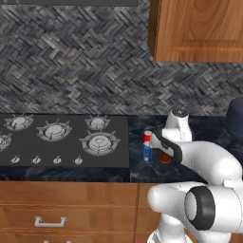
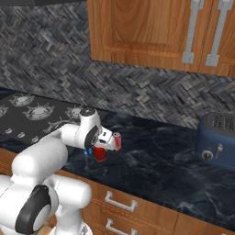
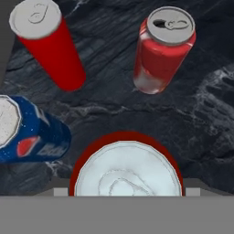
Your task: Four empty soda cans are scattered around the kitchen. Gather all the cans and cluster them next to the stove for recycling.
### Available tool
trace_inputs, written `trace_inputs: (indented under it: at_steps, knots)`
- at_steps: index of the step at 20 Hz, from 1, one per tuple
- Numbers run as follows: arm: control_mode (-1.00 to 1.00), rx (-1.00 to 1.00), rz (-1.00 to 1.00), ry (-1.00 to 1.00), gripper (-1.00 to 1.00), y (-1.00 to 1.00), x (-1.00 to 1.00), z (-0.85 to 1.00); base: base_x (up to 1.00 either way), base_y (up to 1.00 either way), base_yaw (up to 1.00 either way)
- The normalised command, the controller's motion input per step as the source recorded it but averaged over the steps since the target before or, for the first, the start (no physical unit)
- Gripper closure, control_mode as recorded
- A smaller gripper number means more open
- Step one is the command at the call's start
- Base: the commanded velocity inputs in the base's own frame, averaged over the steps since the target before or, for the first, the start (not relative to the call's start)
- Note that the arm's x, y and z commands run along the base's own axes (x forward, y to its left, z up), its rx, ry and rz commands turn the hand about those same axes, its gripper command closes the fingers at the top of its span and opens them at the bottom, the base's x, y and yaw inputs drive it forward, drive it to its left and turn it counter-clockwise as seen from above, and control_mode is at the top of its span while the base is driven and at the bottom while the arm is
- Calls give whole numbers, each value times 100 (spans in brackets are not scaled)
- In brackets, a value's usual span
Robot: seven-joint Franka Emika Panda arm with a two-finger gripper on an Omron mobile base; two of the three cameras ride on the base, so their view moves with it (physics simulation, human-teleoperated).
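White arm reaches forward and down over the dark marbled stone counter (image 2: 156, 165), just right of the flat black gas cooktop with round silver burners (image 1: 61, 140). The two-finger gripper (image 2: 102, 148) sits right over a red soda can with a silvery top (image 3: 126, 176); hand view looks straight down onto that lid, close up, with small grey finger tips (image 3: 59, 192) at either side of it near the bottom edge. Jaws stand apart about a can's width on both sides of the can, but cannot tell if the pads actually press it, so grip is unclear. Three more cans stand upright on the counter near it, each apart from the others: a blue soda can with a red-and-white logo (image 3: 32, 135) to the left in hand view, a plain red soda can (image 3: 50, 45) at upper left, and a red soda can with white markings and an open tab hole (image 3: 162, 50) at upper right. In the left base view the blue can (image 1: 147, 152) and a red can top (image 1: 147, 137) show just beside the cooktop's right edge, arm partly covering the cluster. A dark blue toaster (image 2: 218, 142) sits well apart to the right. Wooden upper cabinets (image 2: 151, 32) hang above the grey herringbone backsplash (image 1: 71, 61); wooden drawers with silver handles (image 1: 50, 221) below the counter.
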Motion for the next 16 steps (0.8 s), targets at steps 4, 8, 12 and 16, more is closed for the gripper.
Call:
trace_inputs:
  at_steps: [4, 8, 12, 16]
  knots:
    - [-100, 0, 0, 0, 100, 0, 19, -13, 0, 0, 0]
    - [-100, 0, 0, 0, 100, -3, 17, -12, 0, 0, 0]
    - [-100, 0, 0, -2, 100, -2, 15, -10, 0, 0, 0]
    - [-100, 0, 0, -1, 100, -2, 17, -8, 0, 0, 0]
